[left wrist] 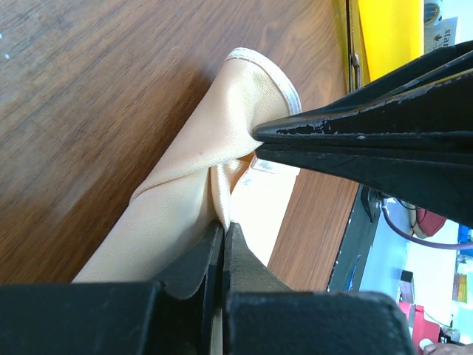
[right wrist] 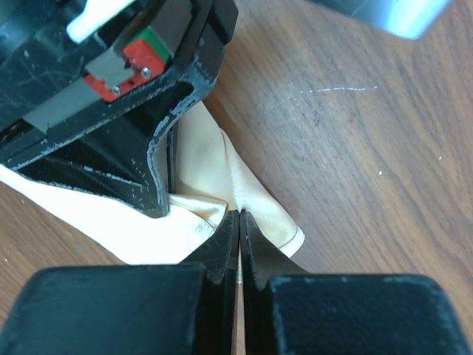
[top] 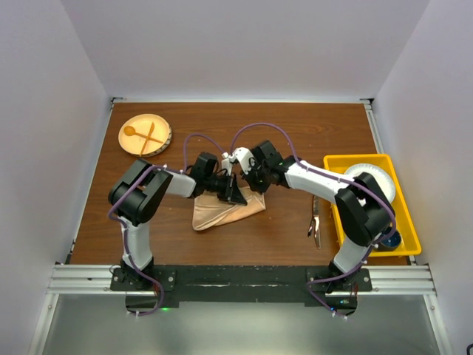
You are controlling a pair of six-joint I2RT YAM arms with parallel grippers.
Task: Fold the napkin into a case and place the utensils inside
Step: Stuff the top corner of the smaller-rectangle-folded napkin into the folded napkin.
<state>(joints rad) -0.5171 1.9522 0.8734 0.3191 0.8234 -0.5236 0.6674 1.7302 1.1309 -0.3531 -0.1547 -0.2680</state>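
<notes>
**Stock on hand, largest first. All places are given from the yellow bin.**

1. Table [top: 295, 133]: brown wood-grain top that carries every item below.
2. Yellow bin [top: 355, 158]: the landmark, at the table's right edge.
3. Napkin [top: 214, 214]: peach satin, bunched in a rough triangle well left of the bin, about mid-table. It is not yet a case.
   - Handling, by my estimate: very light, limp and slick. It will slide over itself and over the wood, and a crease will not stay unless pressed flat.
   - Best hold: a thin pinch at the hemmed corners and edges, one claw to each, drawn taut.
4. Wooden plate [top: 159, 126]: far left of the bin, toward the back. It carries a pale spoon and fork, which are not mine to move.
5. My left claw [left wrist: 224, 229]: clenched on a raised fold of the napkin.
6. My right claw [right wrist: 240, 218]: clenched on a neighbouring ridge of the same cloth, near the left claw.
7. Utensils [top: 315, 222]: silvery and slim, flat on the table just beside the bin's left wall. They are likely stiff and low-lying, so awkward to get under.
</notes>
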